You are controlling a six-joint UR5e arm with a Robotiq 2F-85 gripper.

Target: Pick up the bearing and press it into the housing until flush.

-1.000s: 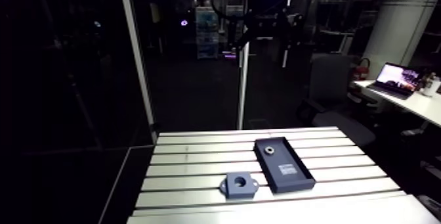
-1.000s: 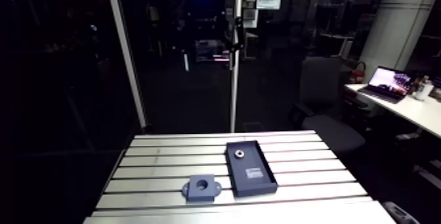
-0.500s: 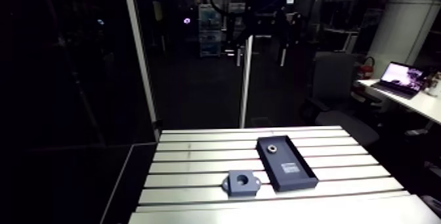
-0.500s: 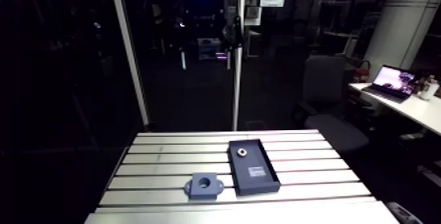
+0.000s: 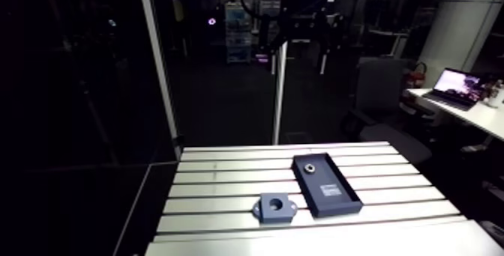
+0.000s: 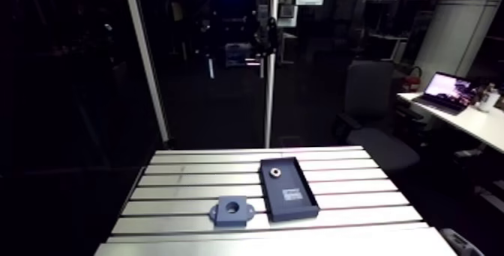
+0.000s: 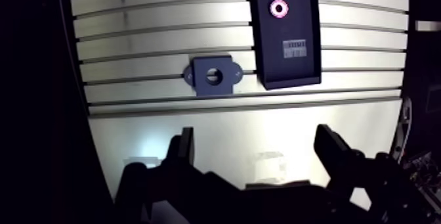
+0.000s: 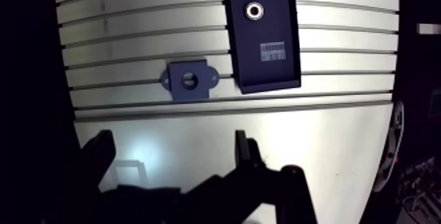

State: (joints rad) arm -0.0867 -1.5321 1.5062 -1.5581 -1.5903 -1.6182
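Observation:
A small metal ring bearing (image 7: 280, 8) lies at the far end of a shallow black tray (image 7: 289, 62) on the slotted table. A label is stuck to the tray floor. The dark grey housing (image 7: 200, 82), a block with a round bore and two side ears, sits on the table beside the tray. My gripper (image 7: 256, 144) hovers high above the table's near edge, well back from both parts. Its two fingers (image 7: 184, 146) are spread wide and open, with nothing between them. In the arm view the bearing (image 5: 308, 170) and housing (image 5: 274, 208) show small near the table's middle.
The slotted aluminium table (image 7: 131, 43) stretches bare around the housing and tray. A smooth plain strip (image 7: 262, 118) runs along its near edge, under the gripper. Dark floor lies beyond the table's sides.
The arm view has shifted slightly, so the camera moved a little. The bearing, tray and housing lie where they were.

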